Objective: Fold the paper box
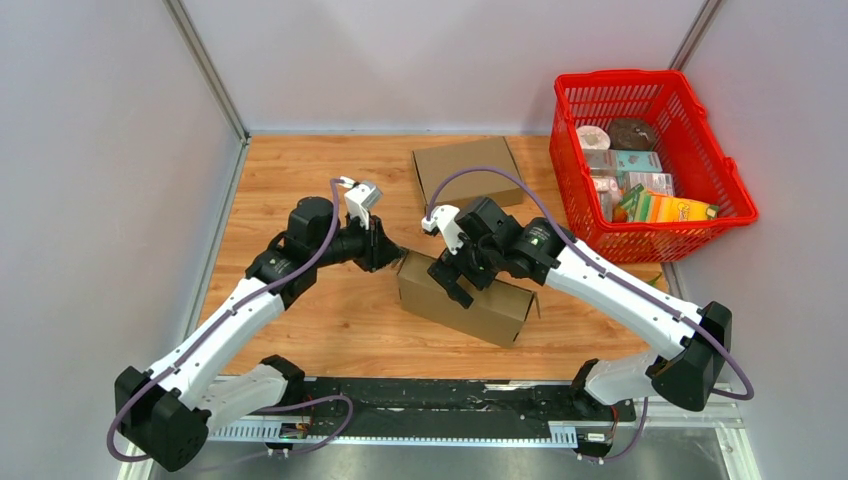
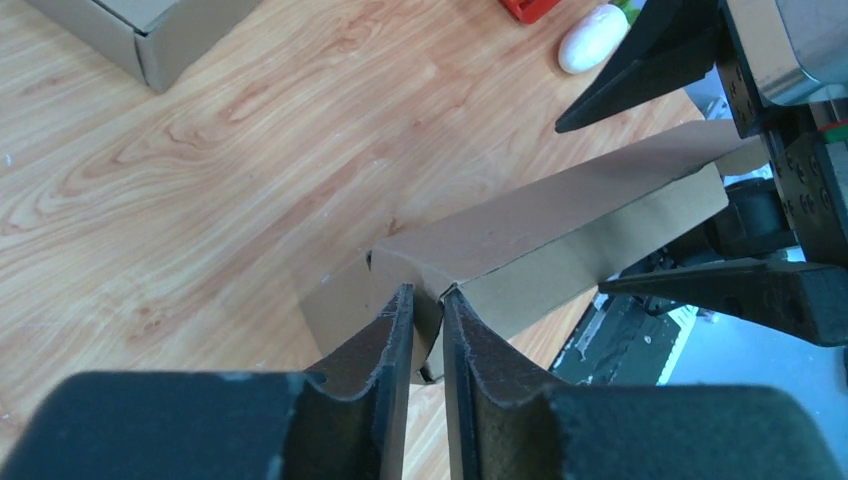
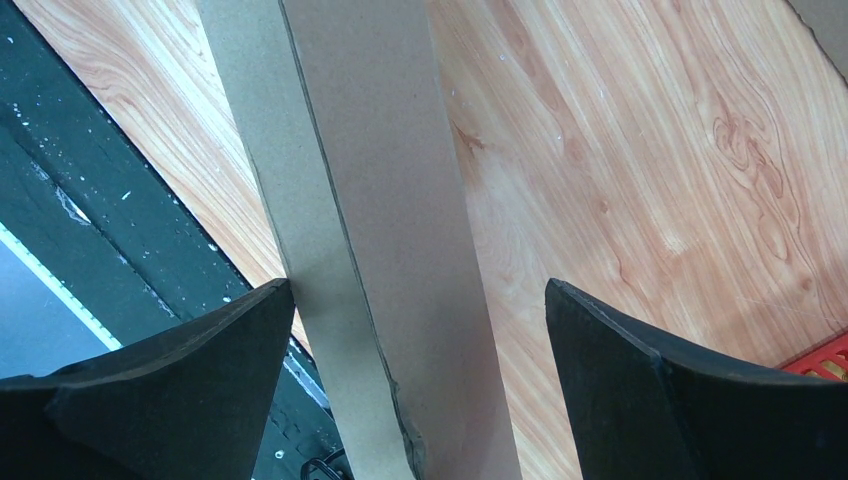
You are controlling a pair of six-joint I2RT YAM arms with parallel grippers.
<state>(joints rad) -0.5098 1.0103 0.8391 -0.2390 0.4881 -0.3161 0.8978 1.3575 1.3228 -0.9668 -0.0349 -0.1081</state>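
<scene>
The paper box (image 1: 480,305) lies in the middle of the wooden counter (image 1: 330,320), between the two arms. The left gripper (image 2: 425,292) has its fingers almost together and pinches the cardboard edge at the left end of the box. The right gripper (image 3: 420,290) hangs over the box with its fingers wide apart, one at each side. A red basket (image 1: 735,195) stands at the far right.

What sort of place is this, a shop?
Probably a robot test cell, not a shop: a left arm and right arm mounted on a metal frame at the front edge of a wooden table, plain walls around, a paper box and red basket as props.
</scene>
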